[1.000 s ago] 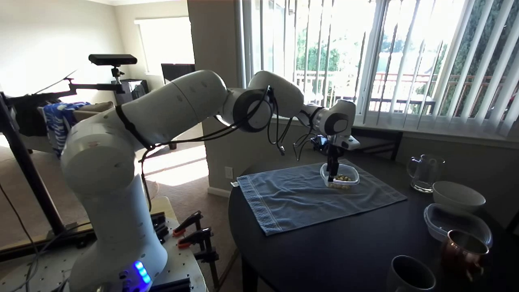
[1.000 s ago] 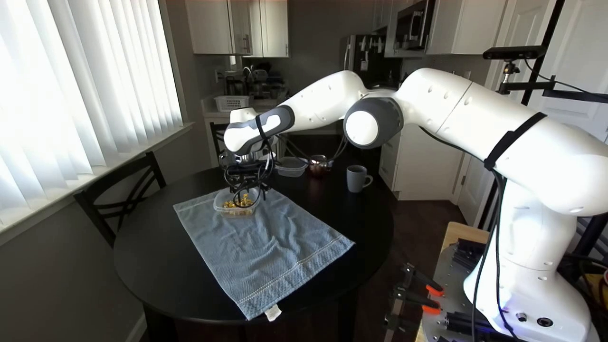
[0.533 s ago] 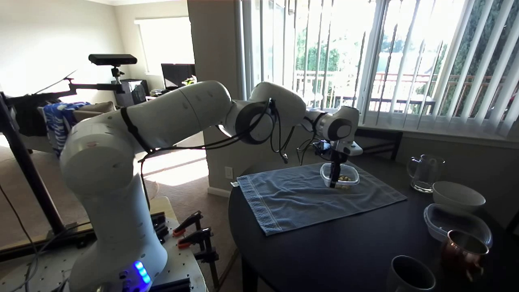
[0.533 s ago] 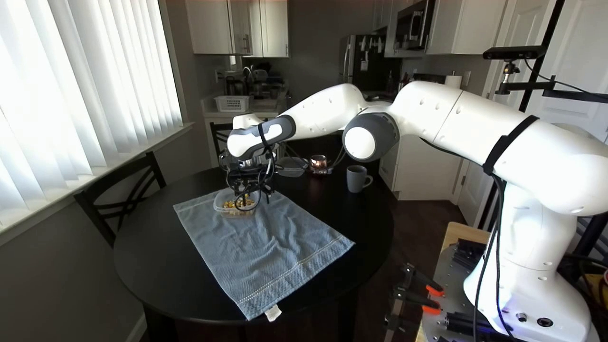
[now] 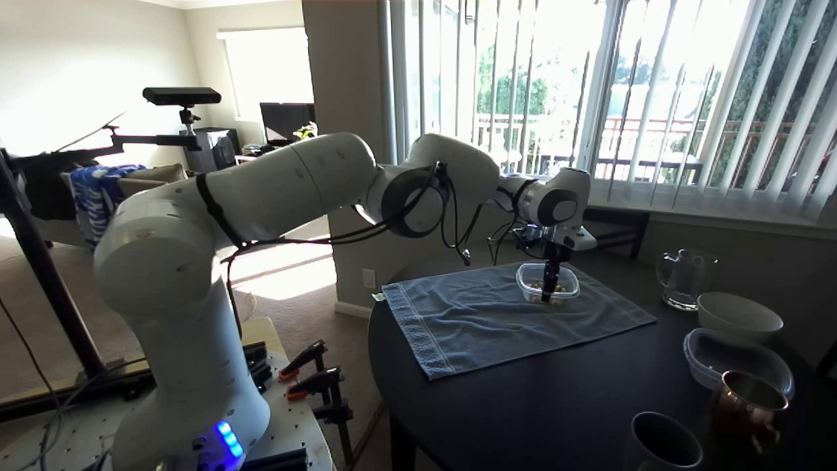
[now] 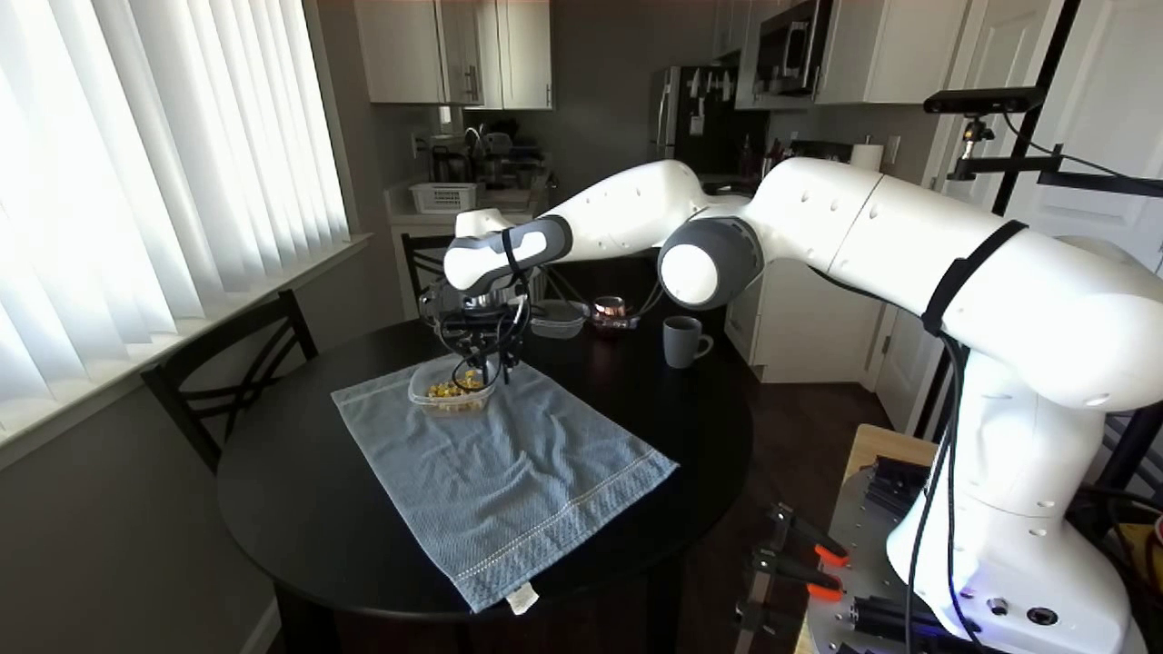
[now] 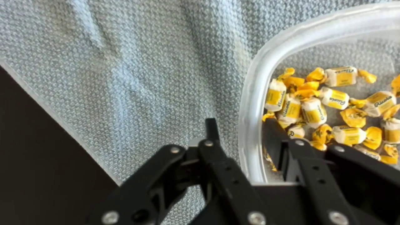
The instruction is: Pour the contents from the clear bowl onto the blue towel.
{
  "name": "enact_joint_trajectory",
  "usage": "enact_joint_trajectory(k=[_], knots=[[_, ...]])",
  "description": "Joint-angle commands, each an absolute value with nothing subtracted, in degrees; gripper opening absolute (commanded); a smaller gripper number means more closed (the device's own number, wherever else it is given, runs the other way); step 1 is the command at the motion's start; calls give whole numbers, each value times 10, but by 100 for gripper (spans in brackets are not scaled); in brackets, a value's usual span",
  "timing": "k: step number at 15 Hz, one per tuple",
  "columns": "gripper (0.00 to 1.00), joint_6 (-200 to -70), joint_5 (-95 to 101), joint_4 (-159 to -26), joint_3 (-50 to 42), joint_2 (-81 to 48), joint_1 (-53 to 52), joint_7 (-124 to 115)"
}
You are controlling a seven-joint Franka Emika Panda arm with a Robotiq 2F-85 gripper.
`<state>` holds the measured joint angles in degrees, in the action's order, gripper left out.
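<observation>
The clear bowl point(image 7: 251, 125) is a shallow see-through tub with a whitish rim, holding several yellow-and-white wrapped candies point(image 7: 340, 103). In both exterior views the bowl point(image 6: 422, 386) stands upright on the far part of the blue towel point(image 5: 471, 320), which lies slightly wrinkled on the dark table. My gripper point(image 7: 241, 128) straddles the bowl's near wall, pointing down. One finger point(image 7: 212, 129) is outside over the towel, with a gap to the rim. The other reaches inside among the candies, close to the wall. The jaws are partly open and not visibly clamped on the rim.
On the table stand a glass mug point(image 5: 686, 278), a white bowl point(image 5: 739, 317), another clear container point(image 5: 735, 360), a copper mug point(image 5: 752, 409) and a grey mug point(image 6: 681, 342). A dark chair point(image 6: 241, 372) stands by the window side.
My gripper has come down to the bowl, then shifted sideways so that its fingers straddle the wall. The jaws have narrowed. The bowl and towel have stayed put.
</observation>
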<state>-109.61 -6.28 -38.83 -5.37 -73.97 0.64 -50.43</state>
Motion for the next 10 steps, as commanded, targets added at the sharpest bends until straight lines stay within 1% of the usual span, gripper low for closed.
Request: enact_joint_trajectory(k=[1, 3, 5, 7, 10], knots=[[13, -1076, -68, -366, -51, -751, 10, -517], [1, -1075, -68, -365, -50, -752, 8, -517], [0, -1074, -67, -361, -50, -754, 7, -516], [3, -1070, -67, -357, -50, -753, 8, -516], [3, -1071, -60, -355, -59, -742, 6, -522]])
